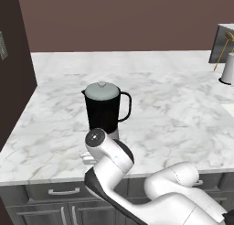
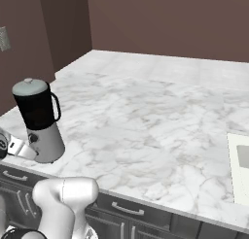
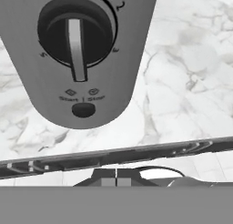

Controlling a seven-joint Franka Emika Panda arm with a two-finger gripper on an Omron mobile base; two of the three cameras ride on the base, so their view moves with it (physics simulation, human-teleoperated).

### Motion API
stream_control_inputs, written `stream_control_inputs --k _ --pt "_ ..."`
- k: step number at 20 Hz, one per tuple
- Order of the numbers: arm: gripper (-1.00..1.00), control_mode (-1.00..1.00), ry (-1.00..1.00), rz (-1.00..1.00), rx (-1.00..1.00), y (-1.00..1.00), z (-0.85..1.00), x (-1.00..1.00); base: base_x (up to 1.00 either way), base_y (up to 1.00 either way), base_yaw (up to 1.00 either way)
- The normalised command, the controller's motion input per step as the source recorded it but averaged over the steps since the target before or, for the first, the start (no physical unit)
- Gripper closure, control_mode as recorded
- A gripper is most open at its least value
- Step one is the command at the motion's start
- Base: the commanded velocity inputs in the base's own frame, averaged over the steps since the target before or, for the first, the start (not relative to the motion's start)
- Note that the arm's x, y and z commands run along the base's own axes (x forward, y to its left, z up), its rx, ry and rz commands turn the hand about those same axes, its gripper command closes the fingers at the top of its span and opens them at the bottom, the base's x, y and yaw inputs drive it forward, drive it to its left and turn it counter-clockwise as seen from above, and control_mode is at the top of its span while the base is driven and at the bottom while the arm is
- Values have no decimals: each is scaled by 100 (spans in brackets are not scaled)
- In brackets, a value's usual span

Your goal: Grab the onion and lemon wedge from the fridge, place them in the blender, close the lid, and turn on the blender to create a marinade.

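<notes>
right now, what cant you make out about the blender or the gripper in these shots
- Blender contents: the dark jar and the seated lid hide the inside in both base views.
- Knob markings: cut by the top edge in the hand view; the tiny print is hard to read.
- Blender base: mostly behind the arm in the left base view.
- Gripper fingertips: barely visible at the bottom of the hand view; they look shut.

Glossy white rounded arm (image 1: pixel 137 183) with dark, perhaps black, joints.

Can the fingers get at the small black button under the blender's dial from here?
Probably yes: the shut fingers point at the grey base, and nothing sits between them and the small black button.
</notes>
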Motion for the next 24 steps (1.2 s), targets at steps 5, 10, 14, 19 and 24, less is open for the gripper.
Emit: stream_control_inputs --k 5,10,14,19,24 --pt "100 -100 4 0 0 0 0 30 0 0 0" --pt "100 -100 3 0 0 0 -2 25 0 0 0" --pt "100 -100 0 0 0 0 -21 17 0 0 0" --pt "100 -100 0 0 0 0 -31 11 0 0 0" --pt "100 -100 0 0 0 0 -29 8 0 0 0"
